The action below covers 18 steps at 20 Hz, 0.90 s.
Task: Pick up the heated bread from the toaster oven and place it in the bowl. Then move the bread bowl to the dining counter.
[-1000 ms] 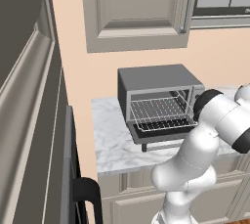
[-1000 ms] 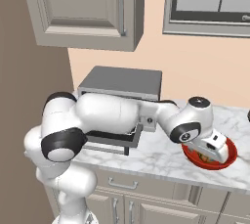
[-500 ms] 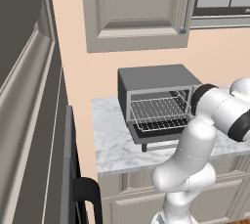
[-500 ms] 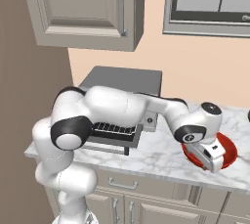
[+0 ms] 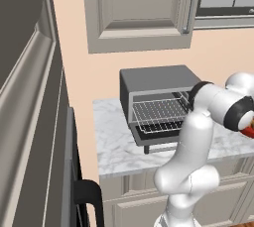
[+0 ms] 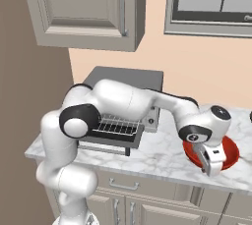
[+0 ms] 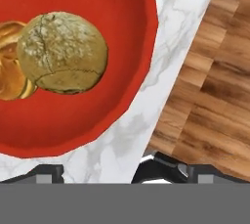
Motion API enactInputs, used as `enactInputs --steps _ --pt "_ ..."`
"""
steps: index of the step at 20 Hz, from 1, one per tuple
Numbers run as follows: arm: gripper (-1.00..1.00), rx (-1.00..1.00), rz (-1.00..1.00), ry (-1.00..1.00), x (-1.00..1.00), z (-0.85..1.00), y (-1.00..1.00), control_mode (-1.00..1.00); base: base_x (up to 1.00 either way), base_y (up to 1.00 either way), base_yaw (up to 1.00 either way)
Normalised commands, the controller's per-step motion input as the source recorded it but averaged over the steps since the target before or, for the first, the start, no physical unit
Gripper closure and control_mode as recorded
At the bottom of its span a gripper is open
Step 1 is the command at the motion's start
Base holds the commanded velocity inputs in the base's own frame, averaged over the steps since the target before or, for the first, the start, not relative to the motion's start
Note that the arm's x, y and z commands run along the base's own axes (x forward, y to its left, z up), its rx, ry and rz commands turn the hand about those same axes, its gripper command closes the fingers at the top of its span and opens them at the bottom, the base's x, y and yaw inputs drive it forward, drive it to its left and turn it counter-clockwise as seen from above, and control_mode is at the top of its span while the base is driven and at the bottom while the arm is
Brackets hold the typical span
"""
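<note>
Hand view: heated bread (image 7: 63, 53) lies in red bowl (image 7: 132, 32) just ahead of tool (image 7: 97, 171), touching paler orange piece (image 7: 12, 71) — first step looks done. Tool fingers apart, empty, near bowl rim. Toaster oven (image 6: 123, 116) door down. Left — carry bowl from marble desk (image 7: 122, 140) to dining counter.

White arm stretched far to its right, wrist bent down, tool (image 6: 212, 166) low, fingers spread wide, empty

base views flank toaster oven (image 5: 158, 103), hand view close
</note>
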Motion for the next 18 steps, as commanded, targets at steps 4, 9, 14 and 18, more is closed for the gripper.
enactInputs --steps 4,9,14,18 --pt "-1.0 0.0 -0.24 -0.03 0.08 -0.29 0.01 -1.0 0.0 0.0 0.0" --pt "-1.0 0.0 -0.15 -0.02 0.08 -0.1 0.02 -1.0 0.0 0.0 0.0" --pt "-1.0 0.0 -0.13 -0.01 0.12 -0.08 0.14 -1.0 0.0 0.0 0.0" --pt "-1.0 0.0 -0.08 0.0 0.0 -0.24 0.24 -1.0 0.0 0.0 0.0"
